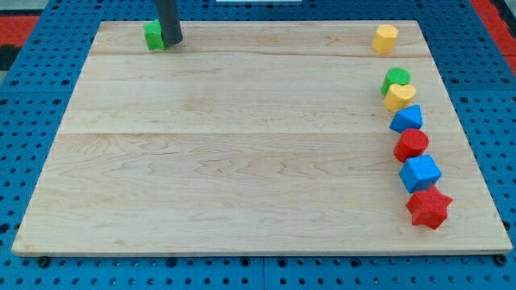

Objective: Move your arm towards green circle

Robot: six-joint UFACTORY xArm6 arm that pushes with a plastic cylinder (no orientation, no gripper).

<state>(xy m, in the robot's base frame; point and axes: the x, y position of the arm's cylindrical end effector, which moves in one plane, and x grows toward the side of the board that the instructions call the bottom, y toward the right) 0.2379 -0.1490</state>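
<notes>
The green circle (396,78) sits near the view's right edge of the wooden board (242,145), partly covered by a yellow block (399,97) just below it. My tip (171,41) is at the view's top left, touching the right side of another green block (153,35) whose shape I cannot make out. The tip is far to the left of the green circle, more than half the board width away.
Below the yellow block a column runs down the right side: a blue block (407,119), a red block (412,144), a blue cube (420,172) and a red star (428,208). A yellow hexagonal block (385,38) stands at the top right.
</notes>
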